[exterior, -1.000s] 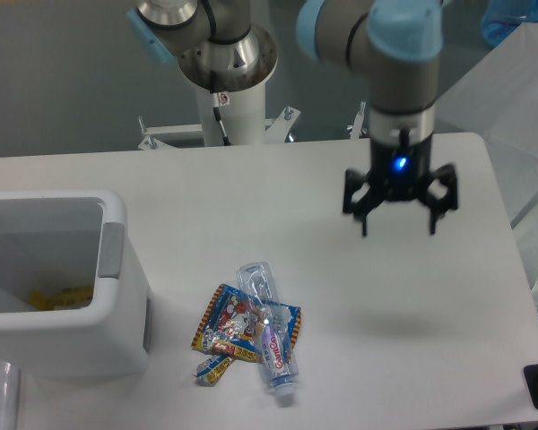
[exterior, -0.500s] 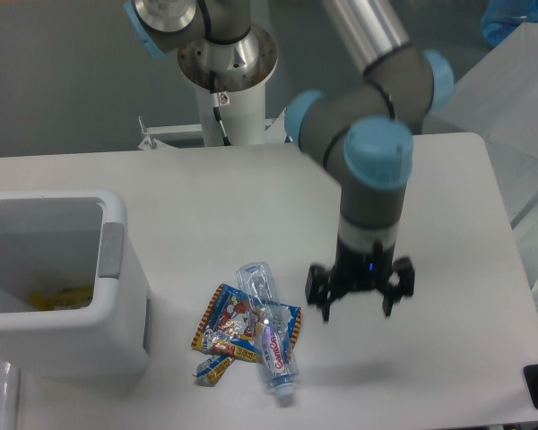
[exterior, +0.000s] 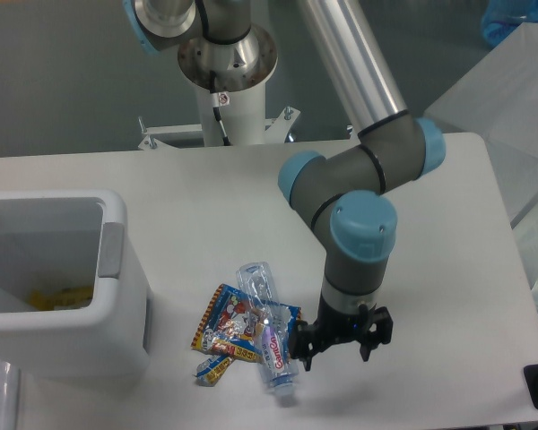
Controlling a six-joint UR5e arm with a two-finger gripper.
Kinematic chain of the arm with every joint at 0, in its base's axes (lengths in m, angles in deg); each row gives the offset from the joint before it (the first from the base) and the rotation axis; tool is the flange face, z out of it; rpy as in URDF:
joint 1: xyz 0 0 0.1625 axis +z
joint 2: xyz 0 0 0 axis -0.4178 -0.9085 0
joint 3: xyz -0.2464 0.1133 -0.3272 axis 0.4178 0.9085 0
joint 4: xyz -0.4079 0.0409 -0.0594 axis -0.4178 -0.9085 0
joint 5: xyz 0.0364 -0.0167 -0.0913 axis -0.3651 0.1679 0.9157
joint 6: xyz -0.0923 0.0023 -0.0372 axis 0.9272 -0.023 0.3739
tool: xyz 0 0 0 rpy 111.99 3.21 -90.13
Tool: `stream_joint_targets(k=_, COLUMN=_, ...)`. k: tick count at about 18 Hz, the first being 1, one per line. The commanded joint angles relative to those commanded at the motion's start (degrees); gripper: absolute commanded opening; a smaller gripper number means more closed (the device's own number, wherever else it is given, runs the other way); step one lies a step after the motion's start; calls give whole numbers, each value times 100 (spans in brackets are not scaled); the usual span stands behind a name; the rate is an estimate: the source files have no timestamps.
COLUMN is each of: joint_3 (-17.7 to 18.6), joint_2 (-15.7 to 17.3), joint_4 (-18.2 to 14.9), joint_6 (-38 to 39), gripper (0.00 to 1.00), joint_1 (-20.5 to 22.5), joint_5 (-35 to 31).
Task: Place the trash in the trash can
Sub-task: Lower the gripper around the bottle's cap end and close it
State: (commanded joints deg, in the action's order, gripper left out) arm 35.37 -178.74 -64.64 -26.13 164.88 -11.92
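One hand (exterior: 336, 346) low over tabletop (exterior: 251, 206), fingers apart, holding nothing | bottle (exterior: 267, 331) just beside it at 9 o'clock, lying across wrappers (exterior: 229, 327) | trash can (exterior: 58, 282) farther at 9 o'clock, something yellow inside, perhaps trash.

Bottle (exterior: 267, 336) atop wrappers (exterior: 231, 327); table (exterior: 448, 296) rt of it bare.

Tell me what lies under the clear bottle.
The bottle lies across a blue-and-orange snack wrapper on the white table. A smaller wrapper pokes out at lower left. Whatever the bottle covers directly stays hidden.
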Motion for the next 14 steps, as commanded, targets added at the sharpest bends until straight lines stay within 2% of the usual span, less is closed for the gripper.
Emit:
stream_joint_targets(k=4, joint_3=-35, joint_2=-273, joint_4=535, joint_6=228, gripper=100, joint_1=-167, joint_5=-26)
stream_joint_targets(k=14, joint_3=-71, joint_2=-545, joint_4=571, joint_6=237, gripper=100, joint_1=-334, joint_5=-53)
